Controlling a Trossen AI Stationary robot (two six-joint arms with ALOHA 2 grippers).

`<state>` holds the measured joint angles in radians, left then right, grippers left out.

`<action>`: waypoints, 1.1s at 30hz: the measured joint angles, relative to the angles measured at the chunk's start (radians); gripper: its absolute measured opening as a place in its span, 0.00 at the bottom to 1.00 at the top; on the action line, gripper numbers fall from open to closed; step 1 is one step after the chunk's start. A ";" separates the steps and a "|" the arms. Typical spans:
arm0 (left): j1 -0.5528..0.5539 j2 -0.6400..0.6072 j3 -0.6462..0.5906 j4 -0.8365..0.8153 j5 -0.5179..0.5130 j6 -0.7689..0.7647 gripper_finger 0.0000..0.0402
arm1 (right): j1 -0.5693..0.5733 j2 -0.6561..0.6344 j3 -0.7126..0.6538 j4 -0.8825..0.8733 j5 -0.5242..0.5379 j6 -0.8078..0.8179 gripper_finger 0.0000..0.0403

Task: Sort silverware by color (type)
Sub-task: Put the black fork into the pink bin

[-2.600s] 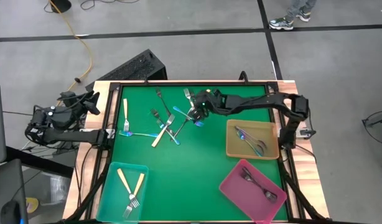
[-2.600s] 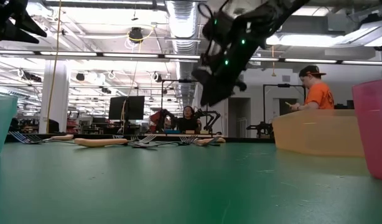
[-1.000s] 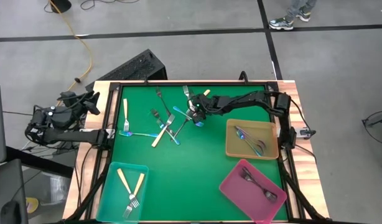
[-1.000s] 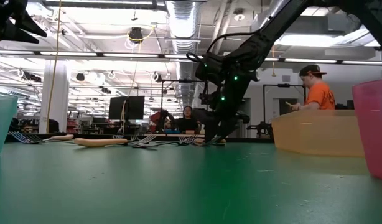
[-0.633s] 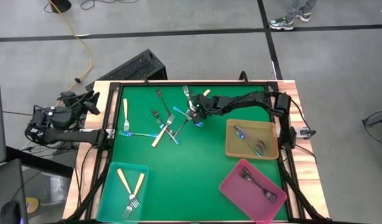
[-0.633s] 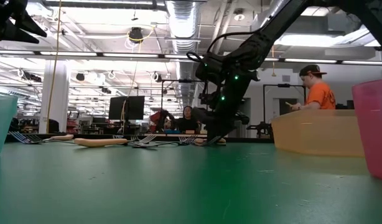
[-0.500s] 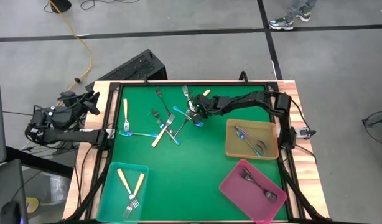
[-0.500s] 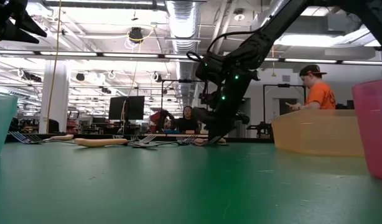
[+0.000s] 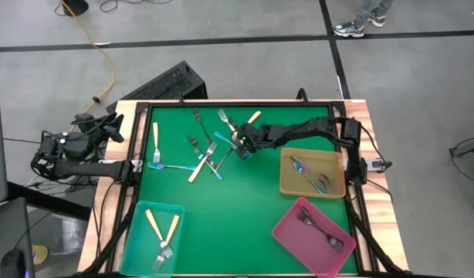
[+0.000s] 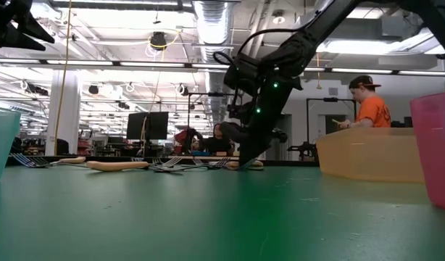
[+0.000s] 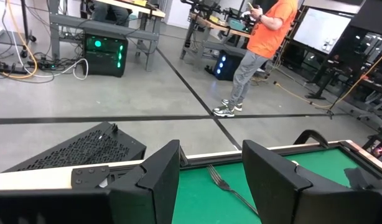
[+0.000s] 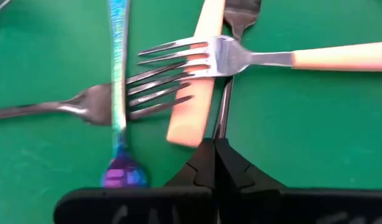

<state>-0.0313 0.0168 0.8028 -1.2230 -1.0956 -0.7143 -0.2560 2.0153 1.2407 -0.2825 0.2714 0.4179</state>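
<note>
Green felt covers the counter (image 9: 245, 208), where the right gripper (image 12: 214, 163) is clamped on a dark fork (image 12: 223, 106) in the far pile. A straight lift is advised (cream handles overlap it). The left gripper (image 11: 209, 171) is parked partly open.

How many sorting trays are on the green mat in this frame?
3: a teal tray at the corner on the left arm's side, a tan tray on the right arm's side, and a pink tray at the corner beside it. None looks hidden.

Robotics lab — workbenches (image 11: 125, 5), monitors (image 10: 147, 125), taped floor (image 9: 221, 38)
</note>
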 joint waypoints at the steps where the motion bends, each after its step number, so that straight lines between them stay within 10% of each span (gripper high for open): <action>1: 0.000 0.000 0.000 0.000 0.000 0.000 0.39 | 0.007 0.000 0.000 0.000 0.000 0.000 0.05; 33: 0.000 0.000 0.000 0.000 0.000 0.000 0.39 | 0.109 0.001 0.171 -0.112 0.018 -0.030 0.12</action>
<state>-0.0311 0.0168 0.8028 -1.2232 -1.0958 -0.7143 -0.1466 2.0159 1.4120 -0.3947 0.2895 0.3877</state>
